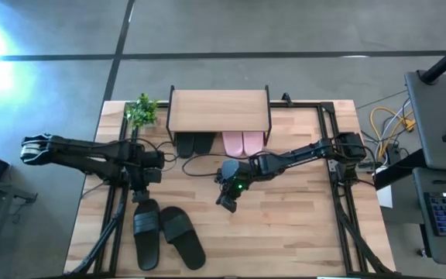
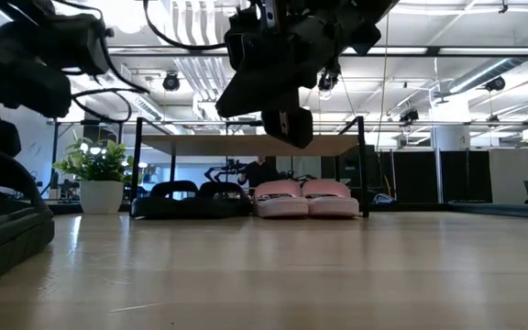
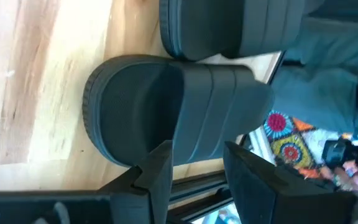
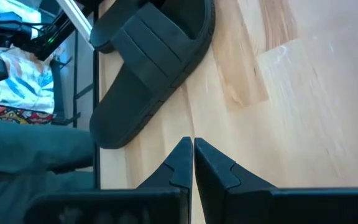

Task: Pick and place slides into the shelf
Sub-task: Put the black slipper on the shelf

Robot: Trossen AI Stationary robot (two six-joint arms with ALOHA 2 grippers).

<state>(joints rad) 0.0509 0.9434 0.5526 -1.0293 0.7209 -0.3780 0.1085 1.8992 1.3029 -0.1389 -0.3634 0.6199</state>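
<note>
The shelf [image 1: 218, 110] stands at the table's far edge. One black pair [image 1: 195, 143] and the pink pair [image 1: 243, 142] lie under its board, soles on the table. Two more black slides [image 1: 146, 229] [image 1: 183, 236] lie near the front left. My left gripper [image 1: 141, 195] is open and hangs over the far end of the left one; in the left wrist view its fingers [image 3: 160, 171] stand over the slide's strap [image 3: 216, 106], and no touch shows. My right gripper [image 1: 227, 203] is shut and empty, raised above bare wood at mid-table [image 2: 287, 124].
A small potted plant [image 1: 141, 111] stands left of the shelf. Black frame rails [image 1: 336, 167] run along the table's left and right sides. Bare wood [image 1: 285, 225] lies at front right. A desk with cables and a keyboard [image 1: 444, 213] stands beyond the right edge.
</note>
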